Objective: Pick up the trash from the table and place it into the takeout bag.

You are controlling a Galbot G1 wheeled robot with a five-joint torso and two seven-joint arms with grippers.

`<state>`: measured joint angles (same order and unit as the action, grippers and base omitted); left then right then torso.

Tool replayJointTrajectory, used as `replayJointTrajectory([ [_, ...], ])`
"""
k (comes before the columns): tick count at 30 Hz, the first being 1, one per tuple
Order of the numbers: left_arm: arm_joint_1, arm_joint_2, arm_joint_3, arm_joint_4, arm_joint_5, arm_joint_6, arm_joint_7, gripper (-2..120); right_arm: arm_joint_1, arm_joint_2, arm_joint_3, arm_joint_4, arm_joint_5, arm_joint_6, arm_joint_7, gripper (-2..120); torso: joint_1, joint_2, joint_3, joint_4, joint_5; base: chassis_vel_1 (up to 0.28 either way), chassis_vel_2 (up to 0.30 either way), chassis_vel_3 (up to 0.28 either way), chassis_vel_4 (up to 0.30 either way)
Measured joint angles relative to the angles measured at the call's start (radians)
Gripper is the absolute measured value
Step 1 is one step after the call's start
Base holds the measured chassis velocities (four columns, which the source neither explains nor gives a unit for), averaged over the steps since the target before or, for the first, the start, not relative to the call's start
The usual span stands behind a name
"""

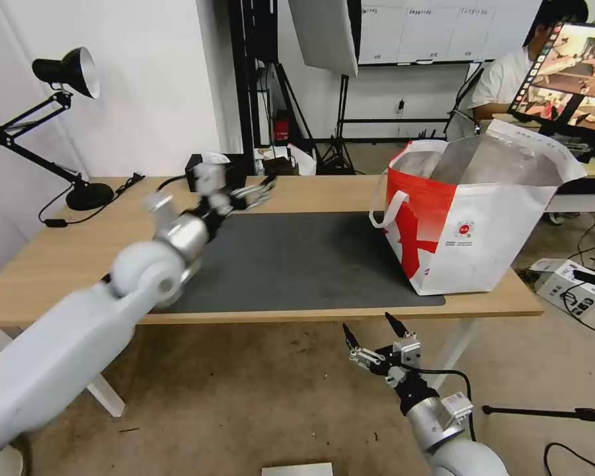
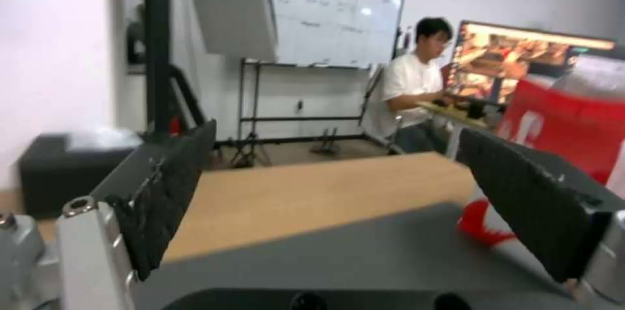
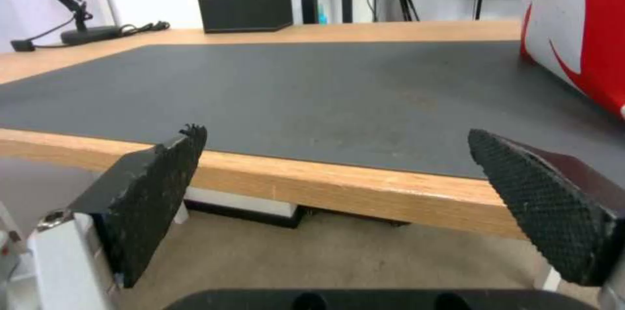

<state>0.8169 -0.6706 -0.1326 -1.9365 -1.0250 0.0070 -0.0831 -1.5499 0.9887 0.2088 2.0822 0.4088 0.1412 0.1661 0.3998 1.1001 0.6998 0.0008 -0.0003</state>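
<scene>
The table [image 1: 66,264] runs long and light-wooded, with a dark grey mat [image 1: 297,264] covering most of its middle; the mat's whole surface lies bare from its left edge across to the takeout bag [image 1: 469,225]. The bag stands on the mat's right end, near the table's right front corner, its base just inside the front edge. It is white with a red panel on its left side, a small round red logo on the front, a white loop handle hanging at the left, and silver foil lining showing in its wide-open mouth.

The left gripper [image 1: 258,190] is raised above the table's back edge, near the mat's back left corner, its jaws spread wide with nothing between them; in the left wrist view the bag's red side [image 2: 566,129] sits beyond the far finger. Just behind it at the back edge stands a black tissue box [image 1: 208,168]. A black desk lamp [image 1: 66,125] occupies the back left corner.

The right gripper [image 1: 373,337] hangs in front of the table's front edge, left of the bag, jaws spread wide and empty
</scene>
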Motion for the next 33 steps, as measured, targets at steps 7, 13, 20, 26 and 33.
replayJointTrajectory([
  [7,0.203,-0.016,-0.126,-0.023,0.085,-0.008,0.02,100,0.0,0.0,0.0,0.0,0.0,0.0,0.0,100,0.0,0.0,0.0,-0.0004,0.0004,0.0,0.0,0.0,0.0],
  [13,0.392,-0.099,-0.279,-0.04,0.197,-0.07,-0.001,100,0.0,0.0,0.0,0.0,0.0,0.0,0.0,100,0.0,0.0,0.0,-0.0006,0.0005,0.0,0.0,0.0,0.0],
  [20,0.568,-0.17,-0.4,-0.053,0.262,-0.14,-0.006,100,0.0,0.0,0.0,0.0,0.0,0.0,0.0,100,0.0,0.0,0.0,-0.0008,0.0005,0.0,0.0,0.0,0.0],
  [26,0.745,-0.288,-0.492,-0.1,0.33,-0.187,0.032,100,0.0,0.0,0.0,0.0,0.0,0.0,0.0,100,0.0,0.0,0.0,-0.0008,0.0004,0.0,0.0,0.0,0.0],
  [33,0.895,-0.412,-0.553,-0.114,0.425,-0.222,0.081,100,0.0,0.0,0.0,0.0,0.0,0.0,0.0,100,0.0,0.0,0.0,-0.0007,0.0004,0.0,0.0,0.0,0.0],
])
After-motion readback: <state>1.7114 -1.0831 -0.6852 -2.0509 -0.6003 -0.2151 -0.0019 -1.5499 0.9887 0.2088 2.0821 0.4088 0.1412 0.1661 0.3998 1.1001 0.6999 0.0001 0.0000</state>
